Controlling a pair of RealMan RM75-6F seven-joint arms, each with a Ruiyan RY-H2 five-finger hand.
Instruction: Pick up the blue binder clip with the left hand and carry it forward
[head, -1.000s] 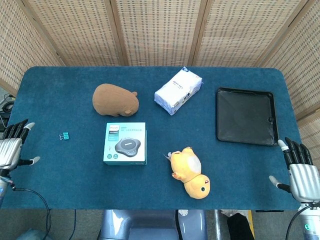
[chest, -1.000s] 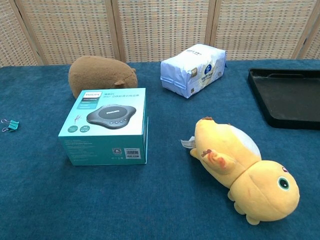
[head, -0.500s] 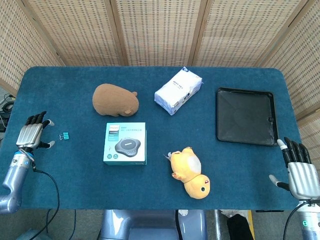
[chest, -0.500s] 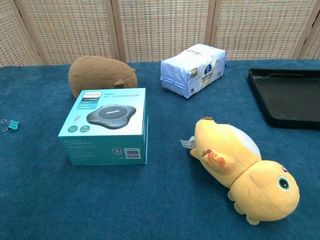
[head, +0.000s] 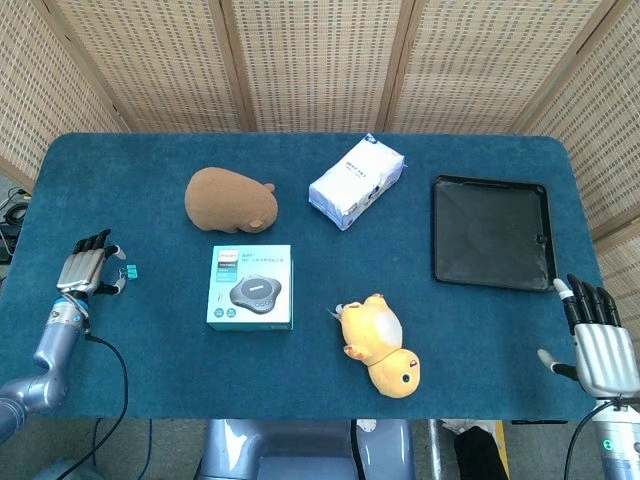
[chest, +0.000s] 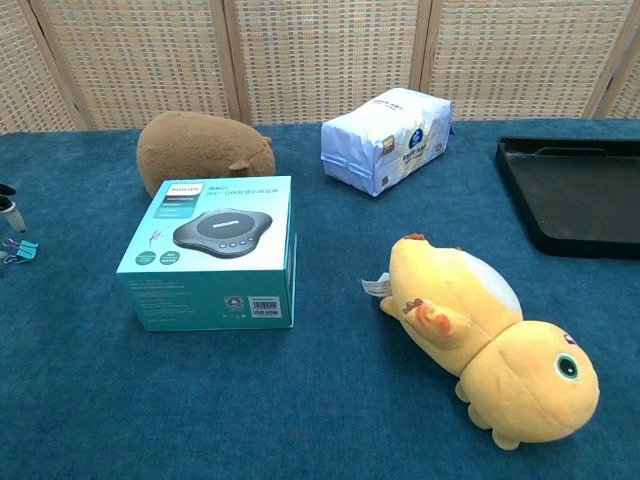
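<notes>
Left arm has swung in from the frame's left edge over the last second; its hand (head: 88, 268) now sits at mid-left of the head view, fingers (head: 96, 242) spread and holding nothing, thumb tip just beside the clip. Chest view now shows a fingertip at its left edge, absent a second ago. Right hand (head: 598, 335) unchanged at lower right, fingers apart, empty.

Largest to smallest:
- Dark blue cloth-covered worktop (head: 150, 350) fills most of the head view.
- Black rectangular plastic tray (head: 492, 232), right of centre.
- Teal cardboard box with a speaker pictured on its lid (head: 251, 286), centre-left.
- White and blue soft pack of tissues (head: 356, 181), upper centre.
- Brown plush animal (head: 230, 199), above the box.
- Yellow plush duck-like toy (head: 378, 345), lower centre, lying on its side.
- Small blue binder clip (head: 129, 271), mid-left, lying flat on the cloth between the left hand and the teal box, well apart from the box. Chest view has it at the far left edge (chest: 22, 250), wire handles pointing left.

Handling judgement: clip likely light, stiff metal, smooth-sided, low to the cloth; easy to nudge away. Best taken by pinching the coloured body across its flat sides, or by the wire loops if they stand proud. Grasp not yet made.
</notes>
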